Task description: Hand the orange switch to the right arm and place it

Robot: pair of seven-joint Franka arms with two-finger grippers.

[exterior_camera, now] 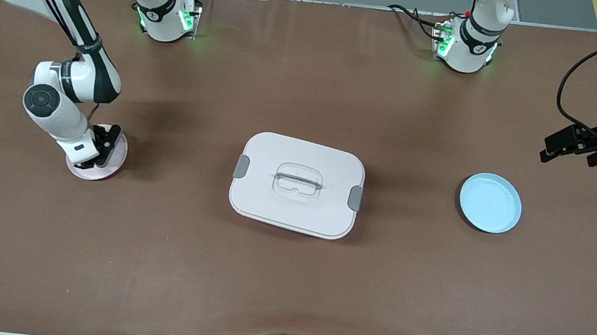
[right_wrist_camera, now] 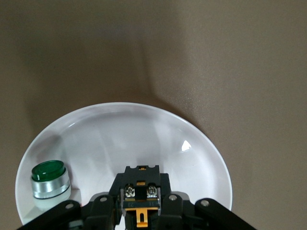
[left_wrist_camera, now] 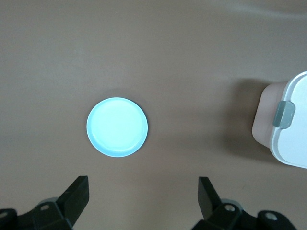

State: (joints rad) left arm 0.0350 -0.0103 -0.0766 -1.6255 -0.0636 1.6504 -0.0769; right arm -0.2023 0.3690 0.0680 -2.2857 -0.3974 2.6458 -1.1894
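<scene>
The orange switch (right_wrist_camera: pixel 140 191), a small black block with two screws and an orange tab, sits clamped in my right gripper (right_wrist_camera: pixel 140 203), which is shut on it. That gripper (exterior_camera: pixel 101 146) is low over the pink plate (exterior_camera: pixel 110 166) at the right arm's end of the table; in the right wrist view the plate (right_wrist_camera: pixel 144 134) looks white and the switch is just above its floor. My left gripper (exterior_camera: pixel 571 143) hovers open and empty at the left arm's end, with its fingers (left_wrist_camera: pixel 76 191) spread wide over bare table beside the blue plate (exterior_camera: pixel 490 203).
A white lidded box (exterior_camera: pixel 297 184) with grey latches and a handle sits mid-table between the two plates. A small white-silver piece with a green cap (right_wrist_camera: pixel 48 184) stands on the pink plate beside the switch. The blue plate (left_wrist_camera: pixel 117 126) holds nothing.
</scene>
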